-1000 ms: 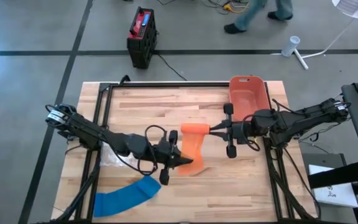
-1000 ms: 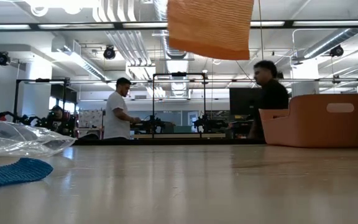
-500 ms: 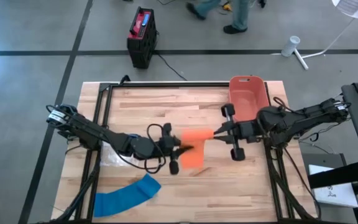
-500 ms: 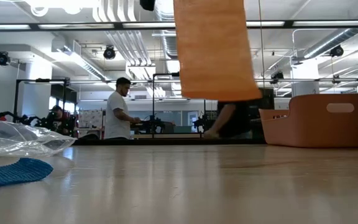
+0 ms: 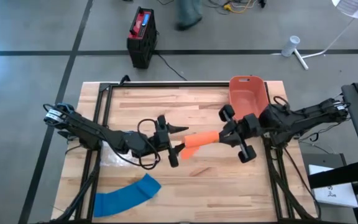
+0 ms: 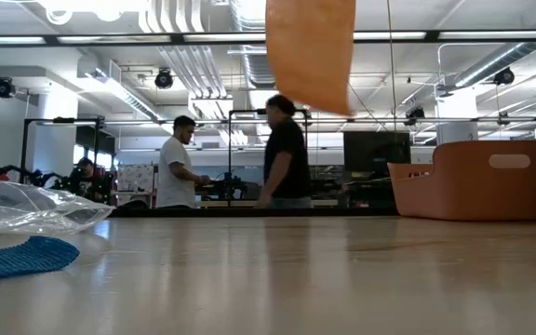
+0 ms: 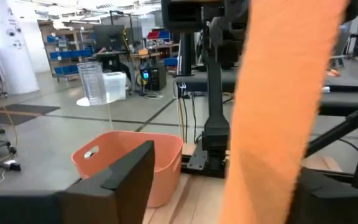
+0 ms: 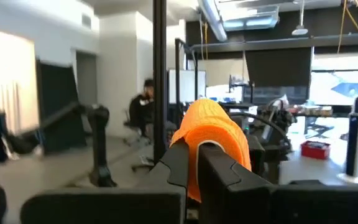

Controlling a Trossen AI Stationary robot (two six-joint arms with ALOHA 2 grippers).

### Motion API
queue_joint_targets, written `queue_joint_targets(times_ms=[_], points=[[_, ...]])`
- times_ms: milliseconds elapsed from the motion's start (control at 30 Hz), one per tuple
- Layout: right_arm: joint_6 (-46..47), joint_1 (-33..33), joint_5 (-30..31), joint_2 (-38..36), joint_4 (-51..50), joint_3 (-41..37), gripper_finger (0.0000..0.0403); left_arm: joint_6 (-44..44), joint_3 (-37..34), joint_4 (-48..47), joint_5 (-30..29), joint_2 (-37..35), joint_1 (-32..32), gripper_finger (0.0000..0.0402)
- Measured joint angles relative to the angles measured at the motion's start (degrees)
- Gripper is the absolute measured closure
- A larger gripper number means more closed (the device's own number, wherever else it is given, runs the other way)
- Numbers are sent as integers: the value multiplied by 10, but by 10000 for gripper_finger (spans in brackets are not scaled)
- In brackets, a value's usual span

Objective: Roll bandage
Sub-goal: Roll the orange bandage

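**A:** So where's the orange bandage (image 5: 199,139) sitting right now?

**B:** Up in the air over the middle of the wooden worktop (image 5: 229,186), just beside the orange bin (image 5: 246,96) on the side away from the worktop's edge. It's a soft ribbed fabric strip, partly wound. The right gripper (image 5: 219,135) has its jaws clenched on the rolled end; in the right wrist view the roll (image 8: 213,134) bulges up like a rounded dome over the two dark fingers (image 8: 179,163).

**A:** And the left gripper?

**B:** The left gripper (image 5: 182,138) is right at the loose end, farther from the bin. Its jaws stand apart, released, with the strip between them. In the left wrist view the fabric (image 7: 278,112) hangs as a flat band close to the lens and one dark finger (image 7: 132,171) stands clear of it.

**A:** Anything else around?

**B:** A blue bandage (image 5: 126,196), same knit look, lies curved and flat at the worktop corner well apart from the bin. Crinkly clear plastic (image 6: 31,207) sits near it. The worktop is pale butcher-block planks.

**A:** What can't you see well?

**B:** The low view cuts off the orange strip (image 6: 310,51) at its upper edge, so neither gripper shows there. A person (image 6: 282,154) is standing in the room behind.
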Motion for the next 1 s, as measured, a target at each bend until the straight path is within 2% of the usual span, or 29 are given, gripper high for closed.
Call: queue_joint_targets(times_ms=[267,433,533,700,733,867,1000], points=[[150,0,31,40,67,0,394,16,0,47,1,5,9,140],[190,-3,45,64,78,0,394,20,0,55,57,5,24,151],[210,-7,47,72,93,0,394,26,0,53,65,5,27,199],[220,-6,43,71,108,0,394,43,0,50,13,4,31,367],[220,-6,38,71,106,0,394,46,0,50,-5,2,31,383],[211,-6,4,67,98,0,394,78,0,52,-65,-9,39,387],[209,-4,-18,67,74,0,394,109,0,50,-90,-27,57,397]])
